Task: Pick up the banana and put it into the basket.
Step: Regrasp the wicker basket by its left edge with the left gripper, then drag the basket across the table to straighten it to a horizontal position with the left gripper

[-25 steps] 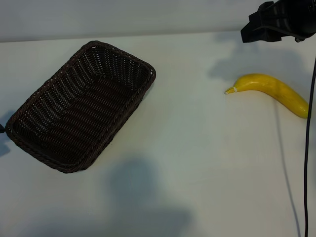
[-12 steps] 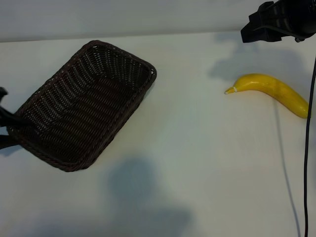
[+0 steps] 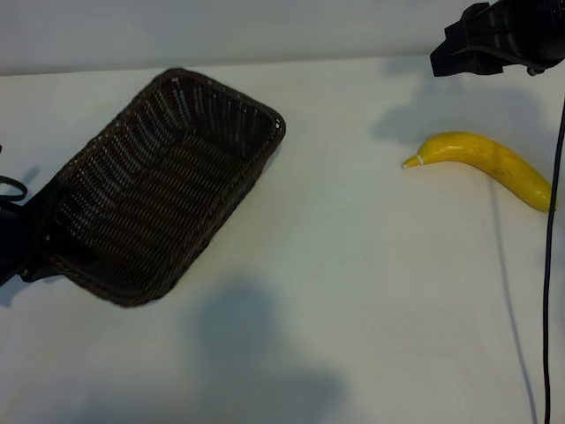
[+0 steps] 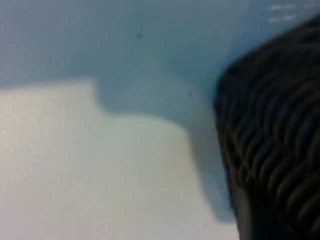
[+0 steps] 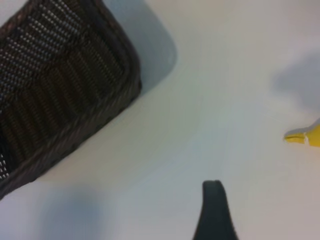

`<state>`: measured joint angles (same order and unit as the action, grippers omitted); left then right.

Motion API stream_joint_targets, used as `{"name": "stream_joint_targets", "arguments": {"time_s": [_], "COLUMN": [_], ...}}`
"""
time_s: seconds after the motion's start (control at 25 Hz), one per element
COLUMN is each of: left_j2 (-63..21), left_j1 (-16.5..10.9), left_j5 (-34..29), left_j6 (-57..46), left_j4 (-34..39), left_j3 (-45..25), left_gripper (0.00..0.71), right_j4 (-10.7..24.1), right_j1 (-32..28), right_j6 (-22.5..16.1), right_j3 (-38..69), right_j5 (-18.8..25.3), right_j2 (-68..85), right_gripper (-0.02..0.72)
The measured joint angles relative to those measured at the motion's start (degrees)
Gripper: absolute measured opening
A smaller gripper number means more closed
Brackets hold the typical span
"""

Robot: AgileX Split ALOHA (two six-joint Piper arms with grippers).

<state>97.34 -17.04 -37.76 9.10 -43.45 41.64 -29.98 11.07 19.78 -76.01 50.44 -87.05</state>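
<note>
The yellow banana [image 3: 484,160] lies on the white table at the right, stem tip pointing left; only that tip [image 5: 305,136] shows in the right wrist view. The dark woven basket [image 3: 159,190] sits at the left, its near-left end raised a little. My left gripper [image 3: 19,243] reaches in from the left edge and is shut on the basket's end rim; its wrist view shows the weave [image 4: 275,145] close up beside shadowed white table. My right gripper [image 3: 484,46] hangs open above the table behind the banana, not touching it. One of its fingers [image 5: 214,205] shows, with nothing against it.
A black cable [image 3: 549,291] hangs down the right edge, just past the banana's thick end. Bare white table [image 3: 353,265] lies between basket and banana. Arm shadows fall on the front of the table.
The left gripper came in from the left edge and closed on the basket's end. The basket shifted slightly right and tipped up. The right arm and banana have not moved.
</note>
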Motion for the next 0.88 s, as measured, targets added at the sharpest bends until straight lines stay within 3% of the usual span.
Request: {"name": "stream_joint_targets", "arguments": {"time_s": [0.24, 0.44, 0.56, 0.88], "left_j2": [-1.5, -1.5, -0.1, 10.7], "left_j1": [0.0, 1.3, 2.3, 10.5], "left_j5": [-11.0, -23.0, -28.7, -29.6], "left_j6": [0.3, -11.6, -12.3, -5.8], "left_j4": [6.1, 24.1, 31.1, 25.3], "left_j3": [9.9, 23.3, 31.3, 44.8], "left_gripper": [0.195, 0.194, 0.194, 0.194], "right_j4": [0.0, 0.0, 0.0, -0.1], "right_j1": [0.0, 0.0, 0.0, 0.0], "right_j6": [0.0, 0.5, 1.8, 2.2], "right_j3": [0.0, 0.0, 0.0, 0.0], "right_j5": [0.0, 0.0, 0.0, 0.1], "right_j2": [0.0, 0.0, 0.0, 0.0], "right_gripper": [0.515, 0.515, 0.515, 0.515]}}
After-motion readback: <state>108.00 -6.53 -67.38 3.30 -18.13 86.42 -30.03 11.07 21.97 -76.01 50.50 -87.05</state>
